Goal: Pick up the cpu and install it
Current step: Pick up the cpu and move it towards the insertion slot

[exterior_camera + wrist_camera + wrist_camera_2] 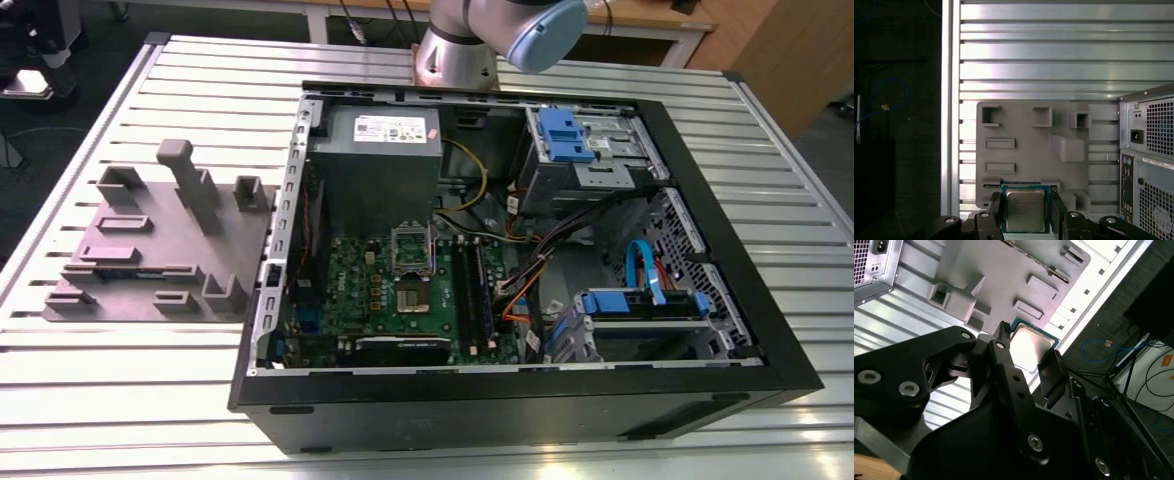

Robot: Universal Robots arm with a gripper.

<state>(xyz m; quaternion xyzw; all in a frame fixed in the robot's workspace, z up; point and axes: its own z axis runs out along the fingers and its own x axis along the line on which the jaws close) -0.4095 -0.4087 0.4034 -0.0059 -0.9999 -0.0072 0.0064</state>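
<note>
While the gripper (1026,201) holds the shiny cpu (1025,214) between its fingers, we see the grey block (1029,152) on the worktop (1054,50).

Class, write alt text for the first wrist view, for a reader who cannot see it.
A black gripper grips a small silver cpu by two opposite edges. Beyond it a grey plastic block with recesses and posts lies on a ribbed metal table, with the back of a computer case beside it.
</note>
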